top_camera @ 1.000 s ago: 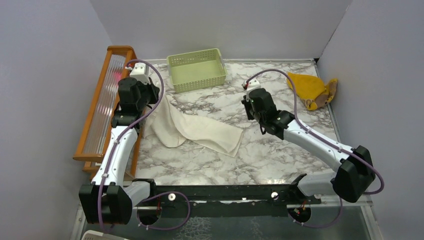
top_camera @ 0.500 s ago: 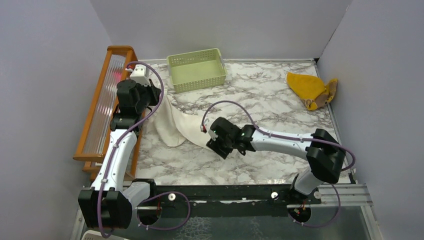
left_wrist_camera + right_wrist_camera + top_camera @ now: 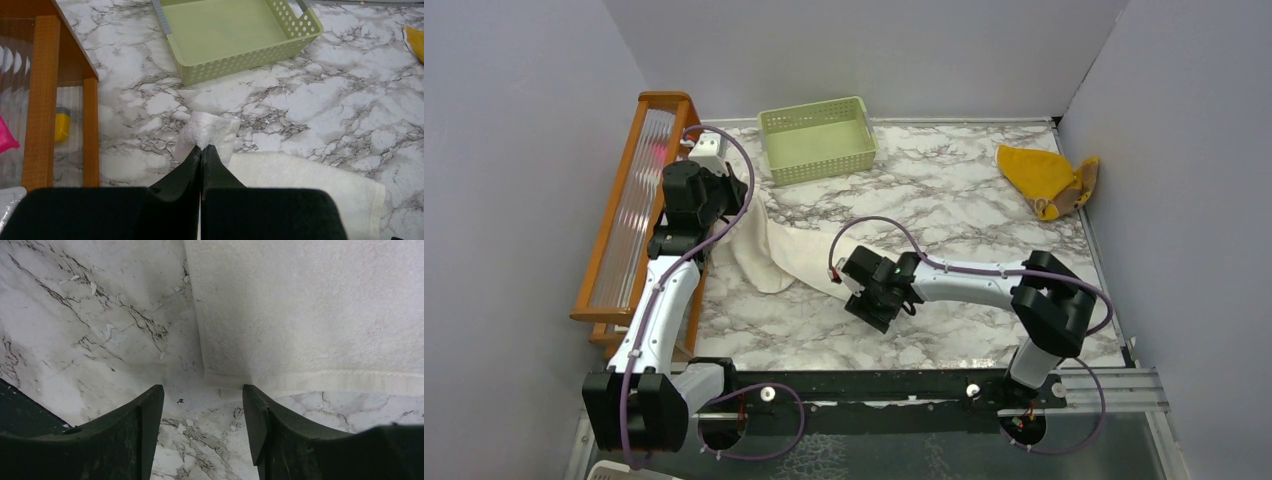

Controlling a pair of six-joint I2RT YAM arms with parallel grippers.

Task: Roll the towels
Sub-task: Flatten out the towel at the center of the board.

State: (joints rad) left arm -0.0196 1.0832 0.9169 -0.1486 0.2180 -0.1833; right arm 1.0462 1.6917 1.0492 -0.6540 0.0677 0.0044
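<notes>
Top external view has the cream-white towel [image 3: 779,255] lying loose at nine o'clock on the marble table [image 3: 964,190], the mustard-yellow towel [image 3: 1044,178] bunched at two o'clock. The left gripper [image 3: 201,150] is pinched tight on the cream towel's far corner, while the right gripper [image 3: 202,407] hangs empty, jaws apart, just short of its near corner

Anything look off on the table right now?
Nothing spilled or damaged. The mustard-yellow towel sits crumpled in a heap at the far right corner, not flat. The cream-white towel lies diagonally, its left end bunched and pinched in the shut left gripper; the open right gripper hovers at its near corner.
</notes>
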